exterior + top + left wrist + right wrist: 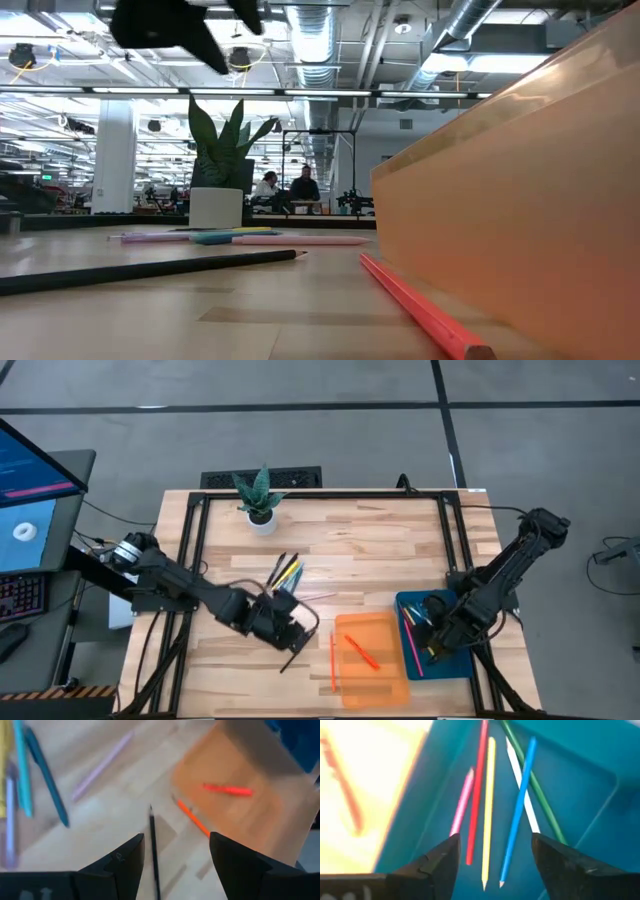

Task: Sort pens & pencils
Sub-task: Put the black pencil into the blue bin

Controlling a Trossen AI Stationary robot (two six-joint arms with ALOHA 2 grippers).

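Note:
My left gripper (288, 628) (175, 840) is open and hovers over a black pencil (152, 845) (298, 652) that lies flat on the wood and runs between the fingers without touching them. In the low view the pencil (150, 268) lies on the table and the gripper (170, 25) hangs well above. My right gripper (438, 635) (495, 840) is open over the blue tray (455, 660), where pink, red, yellow, blue, white and green pencils (490, 805) lie flat. An orange pen (362, 650) lies in the orange tray (385, 685). More pens (285, 572) lie in a loose pile on the table.
A red-orange pencil (332, 660) (420, 310) lies on the table along the orange tray's left wall. A lilac pen (102, 765) and teal pens (45, 775) lie farther off. A potted plant (260, 510) stands near the far edge. People sit in the room beyond.

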